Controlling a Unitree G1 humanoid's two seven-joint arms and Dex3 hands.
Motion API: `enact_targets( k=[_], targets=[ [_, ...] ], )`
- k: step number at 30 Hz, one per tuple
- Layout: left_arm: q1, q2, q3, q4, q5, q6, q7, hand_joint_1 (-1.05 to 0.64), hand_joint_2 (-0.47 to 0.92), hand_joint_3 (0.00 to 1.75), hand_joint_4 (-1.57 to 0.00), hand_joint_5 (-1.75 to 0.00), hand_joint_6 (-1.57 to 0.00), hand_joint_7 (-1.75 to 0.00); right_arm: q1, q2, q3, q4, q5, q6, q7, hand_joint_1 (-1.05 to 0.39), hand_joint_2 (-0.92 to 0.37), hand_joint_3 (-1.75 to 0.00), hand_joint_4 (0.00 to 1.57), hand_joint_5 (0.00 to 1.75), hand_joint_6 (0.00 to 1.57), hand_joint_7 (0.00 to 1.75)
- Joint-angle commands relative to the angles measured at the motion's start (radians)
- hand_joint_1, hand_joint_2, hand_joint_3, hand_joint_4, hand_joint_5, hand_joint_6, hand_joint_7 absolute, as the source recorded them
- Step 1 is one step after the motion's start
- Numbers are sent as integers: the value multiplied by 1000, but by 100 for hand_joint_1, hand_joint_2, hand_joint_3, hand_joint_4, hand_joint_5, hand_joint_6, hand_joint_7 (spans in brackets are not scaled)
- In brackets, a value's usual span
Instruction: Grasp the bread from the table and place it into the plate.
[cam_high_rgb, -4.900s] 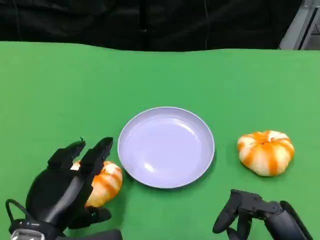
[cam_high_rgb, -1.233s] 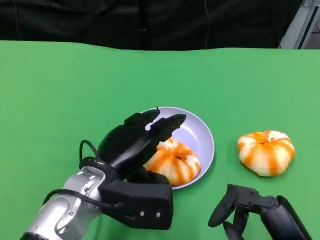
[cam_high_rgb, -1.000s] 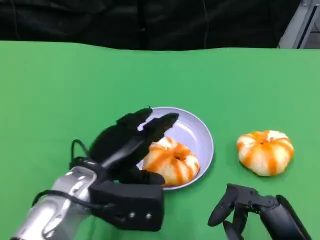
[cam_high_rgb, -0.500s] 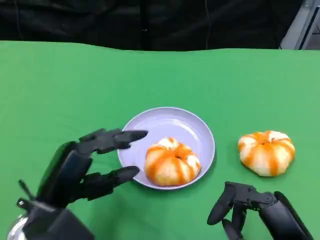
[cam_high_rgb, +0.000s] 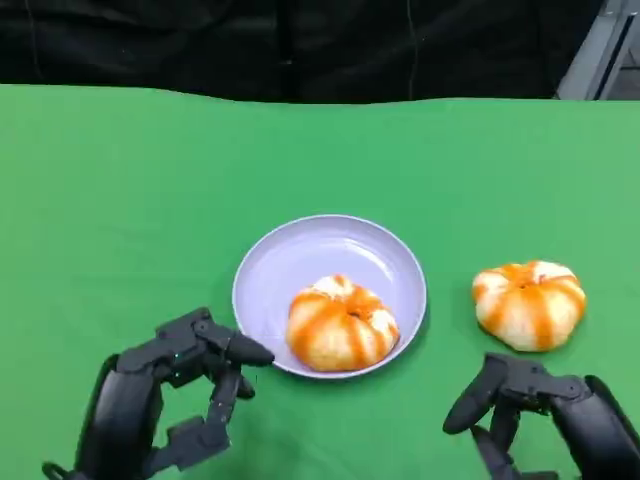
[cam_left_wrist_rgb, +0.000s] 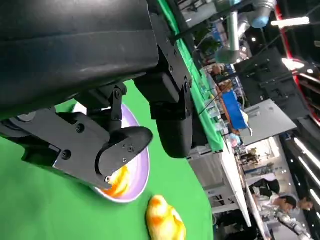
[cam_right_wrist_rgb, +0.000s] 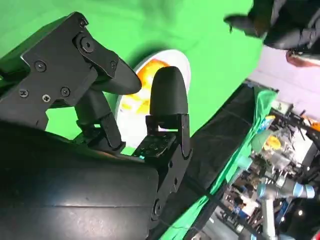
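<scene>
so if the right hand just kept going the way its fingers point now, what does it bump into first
Probably the left hand. In the head view the right hand sits near the table's front edge with its fingers aimed to the left, and the left hand is over on that side. Depth is unclear, so it might pass just beside it.

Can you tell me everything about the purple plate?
The plate is round, pale lilac and shallow, with a raised rim and a smooth, slightly shiny surface, like plastic. It lies flat on the green table, near the middle. One orange-striped bread sits in its front part. No hand touches it; the left hand hovers just by its near-left edge.
</scene>
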Motion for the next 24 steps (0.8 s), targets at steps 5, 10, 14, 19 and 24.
enact_targets(
  k=[5,10,14,19,24],
  targets=[
    [-135,10,27,151,83,-70,2,5,27,152,-91,-166,-90,-138,-117,-13,-46,117,37,-38,-14,-12,-32,-139,78,158,83,118],
    [-185,-1,46,203,77,-73,0,8,24,158,-92,-166,-91,-138,-163,-11,-56,159,29,-36,-17,-16,-37,-132,73,172,81,117],
    [-183,-4,57,225,63,-96,-10,8,26,156,-92,-167,-89,-138,-159,-1,-52,187,29,-71,-31,-14,-40,-128,71,174,80,117],
    [-120,4,69,201,50,-134,-20,6,25,153,-91,-165,-88,-138,-94,15,-41,154,14,-90,-53,-12,-42,-127,75,175,78,118],
    [7,15,89,122,25,-173,-31,8,29,150,-90,-162,-87,-140,30,31,-32,64,-38,-109,-88,-14,-42,-124,75,170,79,117]
  ],
)
